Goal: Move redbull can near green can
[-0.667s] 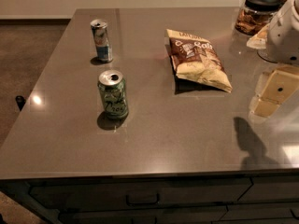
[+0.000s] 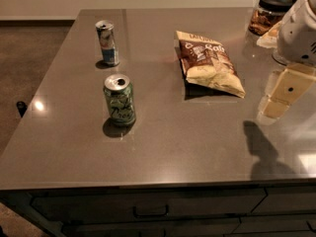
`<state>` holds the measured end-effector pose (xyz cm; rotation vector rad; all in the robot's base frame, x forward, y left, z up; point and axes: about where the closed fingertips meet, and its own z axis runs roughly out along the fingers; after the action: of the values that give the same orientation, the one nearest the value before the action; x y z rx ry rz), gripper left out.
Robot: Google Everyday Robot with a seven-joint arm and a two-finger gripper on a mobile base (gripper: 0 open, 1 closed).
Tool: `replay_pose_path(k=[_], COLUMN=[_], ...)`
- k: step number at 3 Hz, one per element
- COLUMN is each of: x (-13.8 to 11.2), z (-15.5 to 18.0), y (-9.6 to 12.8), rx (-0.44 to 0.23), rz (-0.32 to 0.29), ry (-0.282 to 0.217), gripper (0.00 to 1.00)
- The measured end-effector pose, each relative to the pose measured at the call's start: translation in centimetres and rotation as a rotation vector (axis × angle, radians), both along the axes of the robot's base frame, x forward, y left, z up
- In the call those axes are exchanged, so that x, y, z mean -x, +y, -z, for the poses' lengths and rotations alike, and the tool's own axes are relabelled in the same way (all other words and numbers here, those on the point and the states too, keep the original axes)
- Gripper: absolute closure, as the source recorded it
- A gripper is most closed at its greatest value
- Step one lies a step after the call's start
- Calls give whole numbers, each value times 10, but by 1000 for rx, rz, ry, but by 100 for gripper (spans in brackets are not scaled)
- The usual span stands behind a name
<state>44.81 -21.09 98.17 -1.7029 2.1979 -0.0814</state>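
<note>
We cannot tell if our gripper (image 2: 281, 95) is spread; reaching far left for the redbull can (image 2: 107, 42), we might topple the nearer green can (image 2: 120, 100).

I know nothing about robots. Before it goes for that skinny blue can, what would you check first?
1. The redbull can stands upright at the far left of the table: ok.
2. The green can stands upright, nearer the camera and apart from the redbull can: ok.
3. The gripper is close to the redbull can: not ok; it hovers over the table's right side.
4. Straight path between them: not ok; the chip bag lies roughly in the way.
5. Bare tabletop beside the green can for setting down: ok.
</note>
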Motion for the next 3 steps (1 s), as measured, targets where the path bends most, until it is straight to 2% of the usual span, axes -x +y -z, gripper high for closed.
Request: replay_pose_path(k=[1, 2, 3], x=[-32, -82, -150], z=[2, 4, 3], y=[16, 39, 84], rx=[-79, -183, -340], rz=[-15, -25, -29], ry=[-13, -26, -57], gripper=[0, 0, 0])
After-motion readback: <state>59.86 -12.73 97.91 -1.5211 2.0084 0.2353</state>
